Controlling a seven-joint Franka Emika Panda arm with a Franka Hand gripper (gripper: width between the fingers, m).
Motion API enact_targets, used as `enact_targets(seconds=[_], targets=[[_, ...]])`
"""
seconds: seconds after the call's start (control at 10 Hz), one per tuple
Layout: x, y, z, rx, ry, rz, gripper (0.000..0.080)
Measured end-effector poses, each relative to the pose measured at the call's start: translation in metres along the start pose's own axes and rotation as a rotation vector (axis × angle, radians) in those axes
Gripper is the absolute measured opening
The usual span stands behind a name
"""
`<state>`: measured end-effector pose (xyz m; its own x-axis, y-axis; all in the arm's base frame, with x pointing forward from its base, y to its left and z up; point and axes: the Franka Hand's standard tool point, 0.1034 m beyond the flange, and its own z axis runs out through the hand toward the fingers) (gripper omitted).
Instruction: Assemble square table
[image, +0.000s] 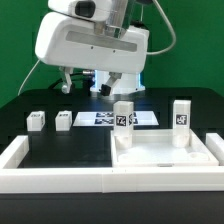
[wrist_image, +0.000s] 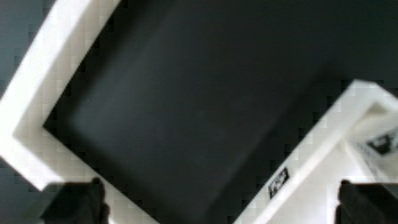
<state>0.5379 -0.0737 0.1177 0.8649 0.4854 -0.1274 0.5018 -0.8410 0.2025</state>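
Finding the gripper (image: 112, 90) hung above the worktop on the camera's side of the marker board (image: 100, 119), claw spread wide, nothing between the fingers (wrist_image: 71, 203) and no part touched. Placing the square table top (image: 165, 152) just in front of the marker board on the camera's side, shifted toward the exterior view's right, flat on the black worktop (image: 70, 145) with the raised rim up. Counting two legs standing at the top's far edge: the first upright leg (image: 123, 115) in front of the marker board's right half, the second upright leg (image: 181, 112) well off the board toward the exterior view's right; cannot tell whether either is screwed in or merely standing. Counting two more off the board's other end, toward the exterior view's left: the near loose leg (image: 65, 119) just beside the marker board, the far loose leg (image: 37, 120) beyond it, the two apart, both low on the worktop with tags facing up. Noting the low white wall (image: 20, 155) in front of the marker board, along the worktop's near edge and around the corner at the exterior view's left. Seeing, from the wrist, a tagged corner of the top, bare black surface and a stretch of that wall below the parted fingers.
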Motion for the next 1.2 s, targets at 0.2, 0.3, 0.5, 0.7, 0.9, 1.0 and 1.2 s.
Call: enact_targets(seconds=[0.2, 0.3, 0.5, 0.7, 0.9, 1.0, 1.2], targets=[[0.002, -0.003, -0.001, 0.014, 0.004, 0.1, 0.0649], [0.002, -0.005, 0.0, 0.024, 0.004, 0.178, 0.0649], [-0.016, -0.006, 0.009, 0.061, -0.025, 0.31, 0.0649], [-0.037, 0.001, 0.011, 0.142, -0.065, 0.373, 0.0649], [-0.064, 0.014, 0.022, 0.239, -0.079, 0.349, 0.0649], [-0.076, 0.016, 0.034, 0.285, -0.087, 0.37, 0.0649], [-0.074, 0.012, 0.035, 0.285, -0.088, 0.36, 0.0649]])
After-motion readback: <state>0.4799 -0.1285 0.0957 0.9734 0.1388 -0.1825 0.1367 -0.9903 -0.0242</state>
